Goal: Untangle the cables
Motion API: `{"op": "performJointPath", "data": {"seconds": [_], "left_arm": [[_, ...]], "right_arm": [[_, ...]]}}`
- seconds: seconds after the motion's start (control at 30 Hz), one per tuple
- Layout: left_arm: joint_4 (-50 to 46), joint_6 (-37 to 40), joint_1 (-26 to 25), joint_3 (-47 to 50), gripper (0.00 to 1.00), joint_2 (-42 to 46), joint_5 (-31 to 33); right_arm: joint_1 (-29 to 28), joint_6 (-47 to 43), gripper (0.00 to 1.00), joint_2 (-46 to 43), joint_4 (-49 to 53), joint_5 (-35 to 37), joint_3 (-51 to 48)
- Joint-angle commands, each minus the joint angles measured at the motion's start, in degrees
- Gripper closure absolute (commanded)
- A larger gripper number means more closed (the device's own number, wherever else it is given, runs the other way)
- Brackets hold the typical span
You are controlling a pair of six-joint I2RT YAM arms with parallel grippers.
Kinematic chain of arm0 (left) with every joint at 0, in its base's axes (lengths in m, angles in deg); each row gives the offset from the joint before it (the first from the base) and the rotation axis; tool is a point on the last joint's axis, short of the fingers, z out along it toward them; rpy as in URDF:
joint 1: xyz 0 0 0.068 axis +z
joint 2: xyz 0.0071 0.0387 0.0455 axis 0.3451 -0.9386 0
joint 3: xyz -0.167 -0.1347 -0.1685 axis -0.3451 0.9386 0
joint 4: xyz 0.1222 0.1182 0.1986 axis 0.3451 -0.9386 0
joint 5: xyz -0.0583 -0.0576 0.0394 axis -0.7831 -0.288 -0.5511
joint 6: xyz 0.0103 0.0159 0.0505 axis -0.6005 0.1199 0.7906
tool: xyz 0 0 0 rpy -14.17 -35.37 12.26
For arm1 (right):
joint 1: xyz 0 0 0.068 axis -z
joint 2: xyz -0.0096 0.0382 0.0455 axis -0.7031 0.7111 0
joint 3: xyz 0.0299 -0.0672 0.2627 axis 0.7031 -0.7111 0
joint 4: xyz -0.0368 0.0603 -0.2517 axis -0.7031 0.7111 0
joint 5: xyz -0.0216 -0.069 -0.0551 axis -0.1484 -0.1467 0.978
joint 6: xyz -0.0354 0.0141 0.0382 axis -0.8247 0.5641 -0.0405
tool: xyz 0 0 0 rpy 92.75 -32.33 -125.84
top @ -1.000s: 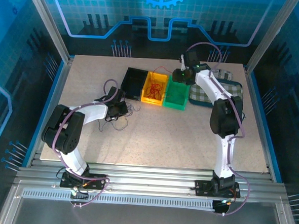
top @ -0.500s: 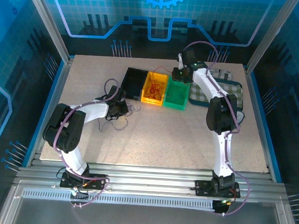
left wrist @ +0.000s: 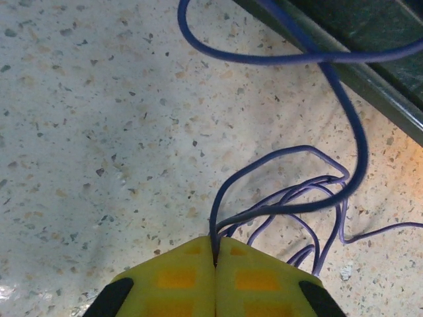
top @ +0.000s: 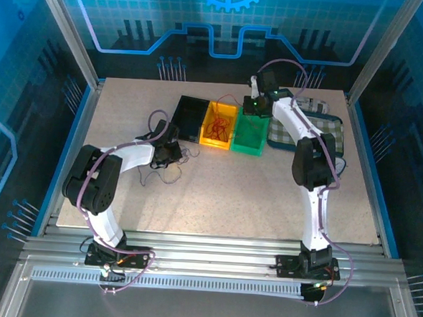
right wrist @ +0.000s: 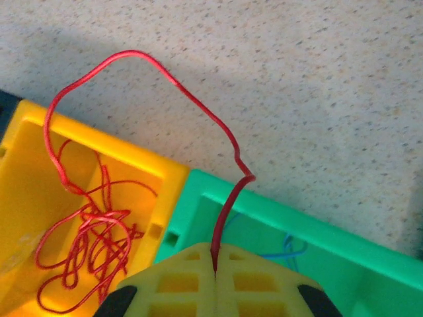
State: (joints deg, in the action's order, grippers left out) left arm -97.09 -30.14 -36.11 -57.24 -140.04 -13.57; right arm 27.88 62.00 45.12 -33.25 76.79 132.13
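Cables sit in three lots: red cables (right wrist: 86, 231) heaped in the yellow bin (right wrist: 119, 155), with one red strand (right wrist: 225, 142) pinched by the closed right fingers (right wrist: 198, 271) above the green bin (right wrist: 297, 221), where a thin blue cable lies. The bluish cables (left wrist: 291, 198) lie on the worktop (left wrist: 99, 132), clamped in the closed left fingers (left wrist: 198, 264). If the strand snags, pulling it may drag the whole heap out.

You have three bins in a row at the far side of the desk (top: 231, 195): left bin (top: 191, 116), middle bin (top: 205, 126), right bin (top: 249, 138), with a mat (top: 303, 129) just right of them. Before the left bin lie loose cables (top: 169, 172). More cables (top: 218, 124) lie in the middle bin, and a single cable (right wrist: 250, 177) loops out over its rim toward the right bin.
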Motion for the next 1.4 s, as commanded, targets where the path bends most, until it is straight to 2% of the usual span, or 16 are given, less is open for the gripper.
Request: {"op": "performJointPath", "data": {"seconds": [0.0, 0.3, 0.43, 0.67, 1.17, 1.37], "left_arm": [[-1.3, 1.0, 0.0, -1.5, 1.00, -1.3, -0.7], [-0.8, 1.1, 0.0, -1.9, 1.00, -2.2, -1.6], [-0.8, 1.1, 0.0, -1.9, 1.00, -2.6, -1.9], [-0.6, 0.8, 0.0, -2.1, 1.00, -3.4, -2.3], [-0.7, 1.1, 0.0, -2.4, 1.00, -4.0, -2.7], [-0.6, 1.0, 0.0, -2.3, 1.00, -3.9, -2.7]], "right_arm": [[-3.1, -1.4, 0.98, -6.9, -2.8, -3.1, -2.8], [-7.4, -2.4, 0.99, -13.3, -4.5, -0.8, -10.6], [-8.1, -1.9, 0.99, -14.1, -2.7, -4.0, -12.4], [-9.5, -0.5, 0.99, -13.8, 2.2, -13.5, -12.9], [-10.8, 5.5, 0.99, -12.0, 3.1, -22.3, -17.6], [-10.6, 7.6, 0.99, -7.8, 3.7, -23.3, -12.8]]}}
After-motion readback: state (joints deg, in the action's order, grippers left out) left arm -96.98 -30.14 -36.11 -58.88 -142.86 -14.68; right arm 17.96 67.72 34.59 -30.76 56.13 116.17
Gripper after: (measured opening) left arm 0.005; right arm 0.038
